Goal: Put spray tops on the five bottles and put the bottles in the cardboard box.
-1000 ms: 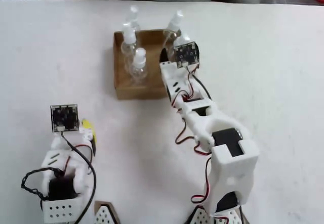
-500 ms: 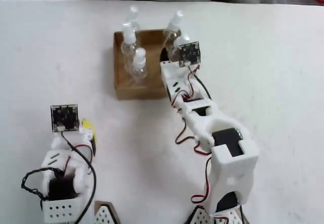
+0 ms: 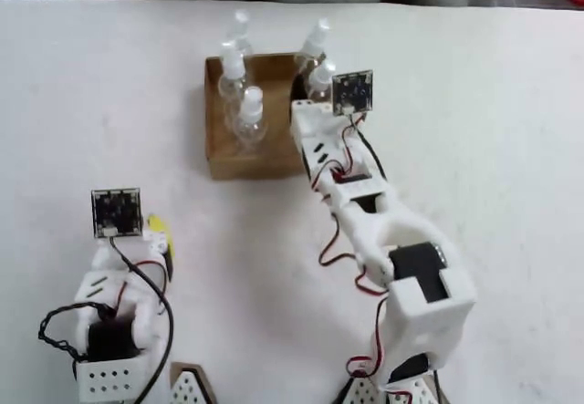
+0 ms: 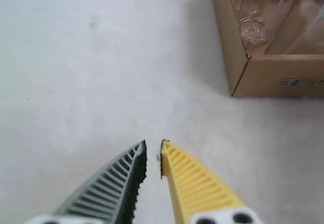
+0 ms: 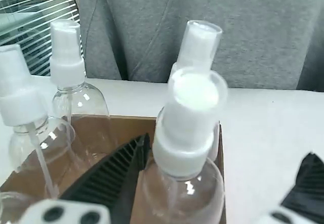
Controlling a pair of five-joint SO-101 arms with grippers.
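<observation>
The cardboard box (image 3: 256, 164) stands at the back middle of the table with several clear bottles with white spray tops in or at it. One capped bottle (image 3: 321, 75) stands at the box's right wall, and my right gripper (image 3: 310, 92) is around it. In the right wrist view that bottle (image 5: 186, 133) stands between the black fingers (image 5: 119, 169) of my right gripper (image 5: 228, 150), which is open, the far finger well clear of it. My left gripper (image 4: 153, 150) is shut with nothing in it, low over the bare table at the front left (image 3: 157, 227).
Other capped bottles (image 5: 68, 67) stand inside the box (image 5: 104, 129), one more (image 5: 200, 39) behind the near one. In the left wrist view the box corner (image 4: 268, 75) lies ahead of the fingers. Grey cloth is beyond the table's far edge.
My right arm's wrist has swung a little to the right, uncovering the cap of the bottle at the box's right wall. The left arm has kept still.
</observation>
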